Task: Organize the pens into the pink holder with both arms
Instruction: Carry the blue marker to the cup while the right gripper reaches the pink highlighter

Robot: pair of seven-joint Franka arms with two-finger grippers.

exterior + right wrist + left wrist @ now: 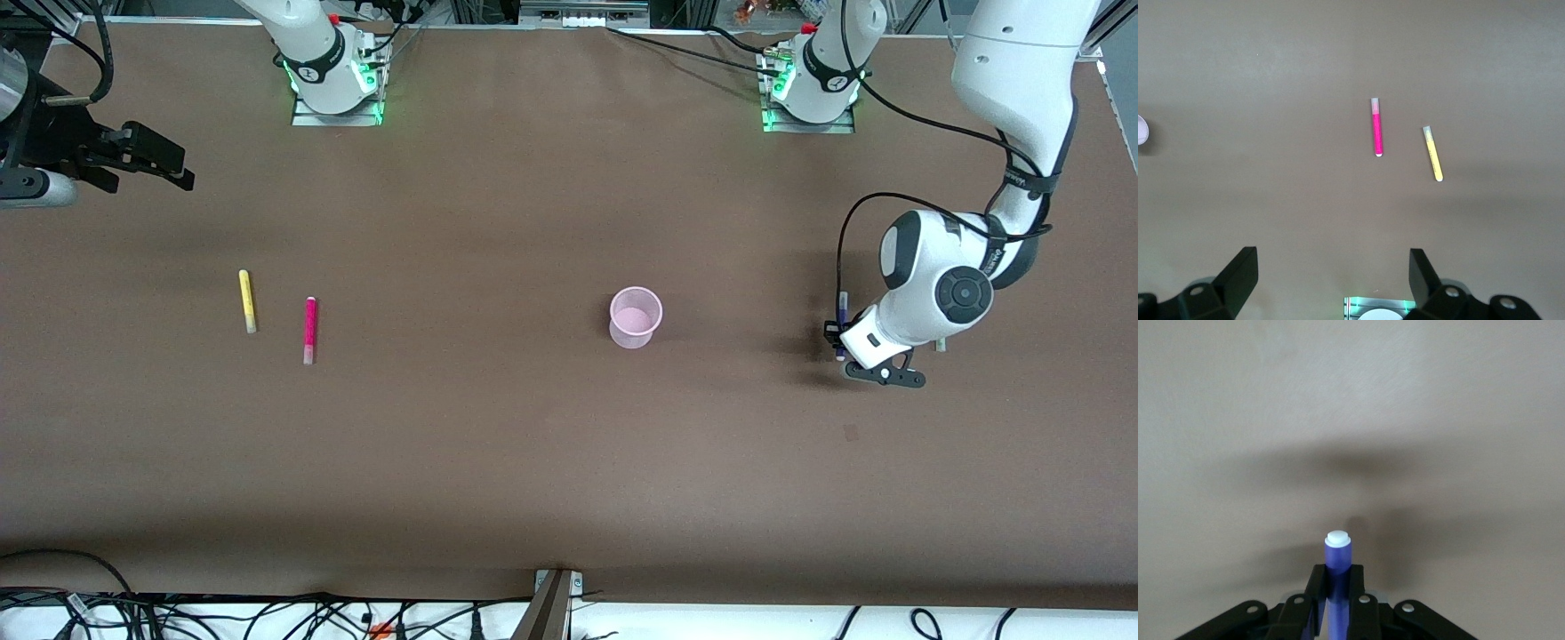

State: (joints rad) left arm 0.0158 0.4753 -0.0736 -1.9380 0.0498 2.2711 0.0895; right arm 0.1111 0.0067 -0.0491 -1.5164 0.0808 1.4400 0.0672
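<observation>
Purple pen [1337, 553] clamped roughly level in left gripper [838, 338] at the left arm's end of table [533, 462]; carrying to empty pink holder [636, 317] at mid-table probably next. Yellow pen [246, 300], magenta pen [309, 330] lying untouched. Right gripper [1331, 273] waiting high, fingers spread. Path unobstructed

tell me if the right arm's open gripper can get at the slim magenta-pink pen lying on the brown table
Probably yes. The right gripper is open and holds nothing, and the magenta-pink pen lies flat on bare table, apart from the yellow pen beside it, with nothing between them.
</observation>
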